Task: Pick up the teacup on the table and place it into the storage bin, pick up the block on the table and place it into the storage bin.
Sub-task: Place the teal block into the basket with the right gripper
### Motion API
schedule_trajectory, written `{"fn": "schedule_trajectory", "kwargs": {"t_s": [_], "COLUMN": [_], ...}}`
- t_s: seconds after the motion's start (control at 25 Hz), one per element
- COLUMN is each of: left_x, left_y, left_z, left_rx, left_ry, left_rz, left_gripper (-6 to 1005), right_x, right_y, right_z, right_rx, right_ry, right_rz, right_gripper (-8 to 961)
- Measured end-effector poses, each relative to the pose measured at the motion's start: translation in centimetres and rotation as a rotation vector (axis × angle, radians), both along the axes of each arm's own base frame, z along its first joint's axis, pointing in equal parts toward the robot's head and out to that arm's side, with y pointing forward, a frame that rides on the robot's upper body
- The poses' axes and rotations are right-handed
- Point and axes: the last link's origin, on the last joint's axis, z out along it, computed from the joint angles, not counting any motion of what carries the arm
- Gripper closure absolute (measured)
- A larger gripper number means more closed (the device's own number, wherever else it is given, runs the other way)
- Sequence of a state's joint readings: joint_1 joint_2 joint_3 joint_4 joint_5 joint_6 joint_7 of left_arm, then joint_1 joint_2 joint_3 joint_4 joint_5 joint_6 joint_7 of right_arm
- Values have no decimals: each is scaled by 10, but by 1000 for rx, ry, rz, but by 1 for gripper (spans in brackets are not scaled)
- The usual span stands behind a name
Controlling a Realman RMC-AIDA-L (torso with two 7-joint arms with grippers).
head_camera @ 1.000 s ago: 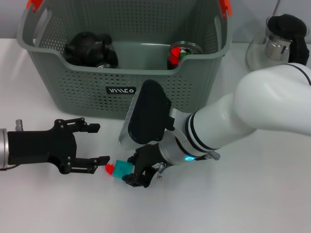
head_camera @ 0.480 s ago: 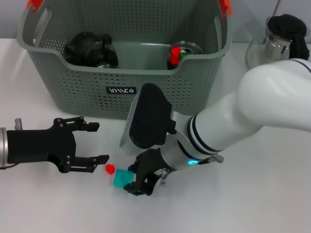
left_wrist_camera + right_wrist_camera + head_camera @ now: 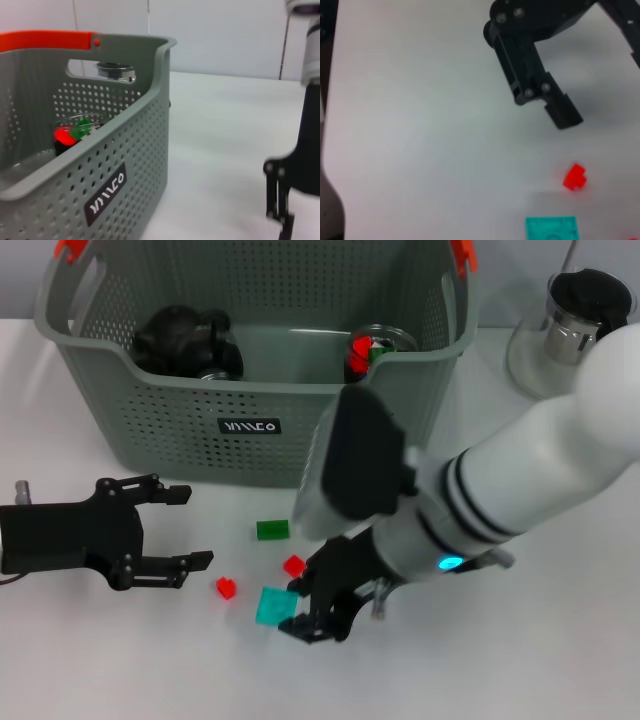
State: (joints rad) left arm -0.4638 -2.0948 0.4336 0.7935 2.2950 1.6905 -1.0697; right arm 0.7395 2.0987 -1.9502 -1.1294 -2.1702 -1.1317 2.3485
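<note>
Three small blocks lie on the table (image 3: 560,640) before the storage bin (image 3: 255,380); none binned. Right end effector (image 3: 318,615) is at the teal block, grip unclear; left end effector (image 3: 178,530) spread, empty.

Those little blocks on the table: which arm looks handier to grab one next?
Probably the left. The right gripper is at the teal block and may already have it, grip unclear, while the open left gripper sits nearest a small red block.

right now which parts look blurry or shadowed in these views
Left wrist view: the storage bin is sharp, the right gripper at the edge is blurred. Right wrist view: the left gripper looks soft and casts a faint shadow on the table.
</note>
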Motion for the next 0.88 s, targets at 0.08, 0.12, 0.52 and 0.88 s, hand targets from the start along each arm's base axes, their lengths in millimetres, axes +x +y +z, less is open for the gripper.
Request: {"fn": "schedule_trajectory", "kwargs": {"t_s": [0.08,0.12,0.52,0.88], "left_x": [-1,-1,-10,-9], "left_y": [0,0,-3,-6], "left_z": [2,3,9,8], "left_rx": [7,9,46,35], "left_ry": [-2,-2,-11,-15], "left_rz": [3,4,41,33], "left_gripper": [153,153,152,153], "right_x": [-3,-5,-30,-76], "right_y": [1,2,-3,27], "right_z": [16,25,110,170], "right_rx": [9,10,65,213], "right_ry": [21,31,156,348], "right_rz": [-11,-18,-32,42], "right_gripper": [522,522,521,522]}}
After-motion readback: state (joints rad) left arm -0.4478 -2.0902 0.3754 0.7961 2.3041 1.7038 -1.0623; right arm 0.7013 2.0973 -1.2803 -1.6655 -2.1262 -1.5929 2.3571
